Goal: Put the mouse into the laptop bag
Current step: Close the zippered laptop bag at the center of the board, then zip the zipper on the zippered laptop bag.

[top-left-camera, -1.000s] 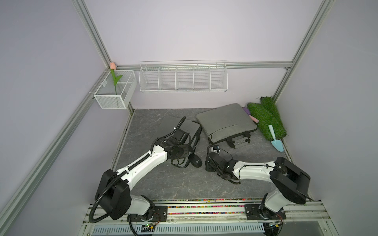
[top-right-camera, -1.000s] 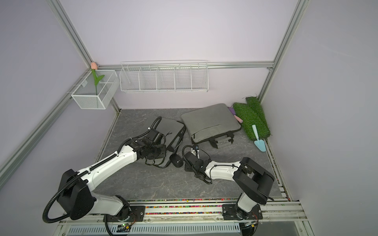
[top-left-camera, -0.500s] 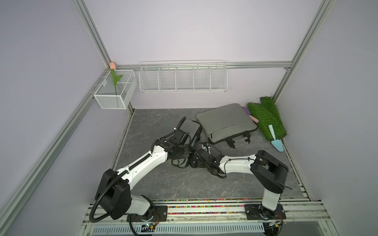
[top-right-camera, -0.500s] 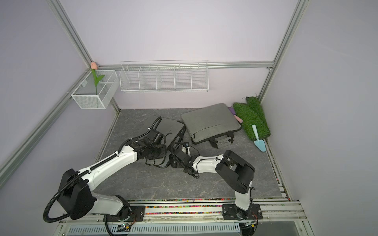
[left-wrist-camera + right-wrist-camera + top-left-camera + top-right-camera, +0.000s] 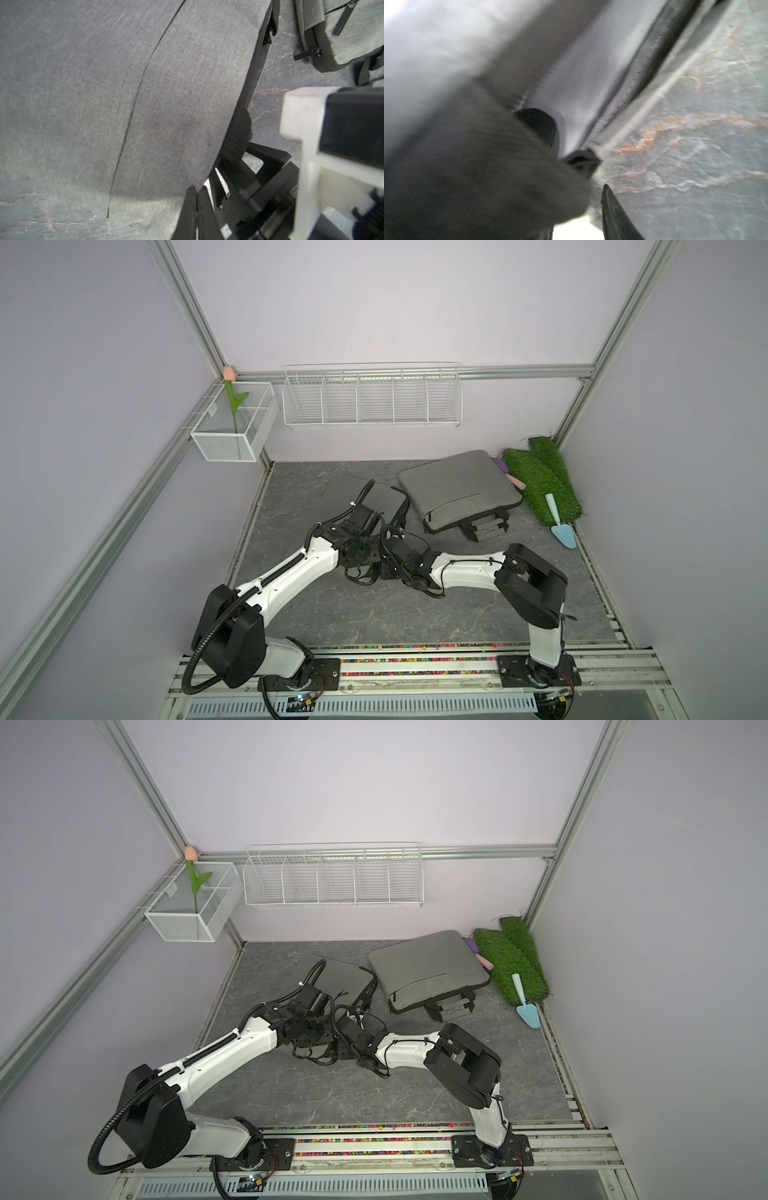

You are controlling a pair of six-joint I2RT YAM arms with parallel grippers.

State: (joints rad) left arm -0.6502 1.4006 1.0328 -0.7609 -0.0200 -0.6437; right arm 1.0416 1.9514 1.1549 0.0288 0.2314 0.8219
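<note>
As the left gripper (image 5: 197, 207) sits at the edge of the dark grey laptop bag (image 5: 83, 93), we see its jaws clenched. Right gripper (image 5: 392, 533) beside it: blurred, we cannot tell.

- Both top views hang high over the front rail and look steeply down from afar, sharing the whole counter (image 5: 374, 614) (image 5: 332, 1094)
- The left wrist view sits close against the dark grey bag (image 5: 83, 83), with the light grey bag (image 5: 357, 37) at its border
- The right wrist view is nearer still, blurred, along the zip (image 5: 612, 116)
</note>
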